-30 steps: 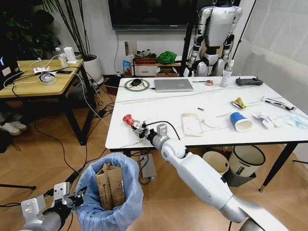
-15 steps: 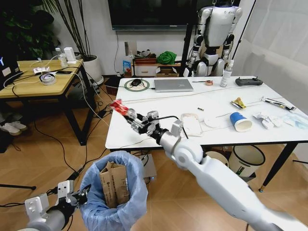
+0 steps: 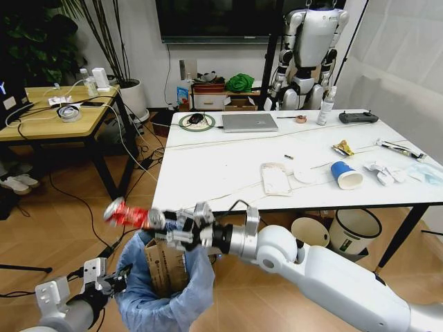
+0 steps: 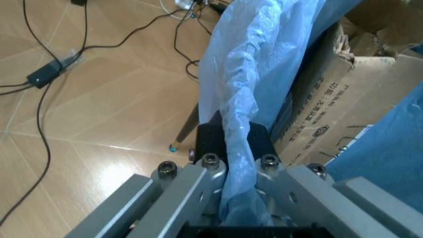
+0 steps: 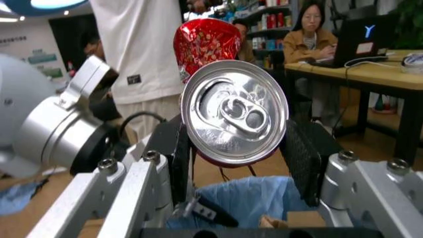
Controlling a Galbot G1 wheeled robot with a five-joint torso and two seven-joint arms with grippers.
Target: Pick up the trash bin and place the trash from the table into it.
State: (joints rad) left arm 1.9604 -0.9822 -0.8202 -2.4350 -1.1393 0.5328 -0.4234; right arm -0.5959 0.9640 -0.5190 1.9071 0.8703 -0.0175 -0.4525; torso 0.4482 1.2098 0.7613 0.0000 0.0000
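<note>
- The table [image 3: 228,166]: white marble-look top on black legs, cut off at the right edge of the head view. Trash on it: a blue paper cup [image 3: 345,174] on its side, a white wrapper [image 3: 275,178], a yellow snack wrapper [image 3: 343,147] and crumpled tissues [image 3: 379,171].
- The trash bin [image 3: 166,283]: off the near-left corner of the table, its body hidden by the billowing light-blue bag [image 4: 241,99]. Torn brown cardboard [image 3: 165,266] stands upright inside; its lower part is out of sight.
- The right gripper [image 3: 160,223]: reaches across above the bin's rim. Its two black pads are clamped on the sides of a crushed red can [image 5: 228,109], whose silver pull-tab end faces the wrist camera; the red end points away to the robot's left.
- The left gripper [image 4: 231,163]: low, at the bin's left side, fingers pinched on the twisted bag rim; partly cut off at the head view's bottom edge.
</note>
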